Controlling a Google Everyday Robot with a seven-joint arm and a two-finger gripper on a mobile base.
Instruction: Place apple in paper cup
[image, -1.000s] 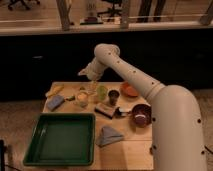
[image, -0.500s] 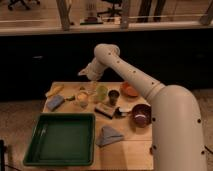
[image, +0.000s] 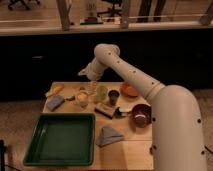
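My gripper (image: 91, 84) hangs well above the back of the table, just behind and between two cups. The paper cup (image: 81, 100) is small and pale and stands upright, a little left of and in front of the gripper. The light green cup (image: 101, 93) stands just right of the gripper, with the dark brown cup (image: 114, 96) beside it. A small pale-yellow patch shows at the gripper's tip. I cannot tell whether it is the apple, and no apple shows on its own on the table.
A banana (image: 55, 91) and a blue sponge (image: 55, 103) lie at the left. An orange plate (image: 130, 90) and a brown bowl (image: 141, 115) are at the right. A green tray (image: 30, 150) fills the front left. A grey cloth (image: 109, 135) and a dark bar (image: 104, 111) lie beside it.
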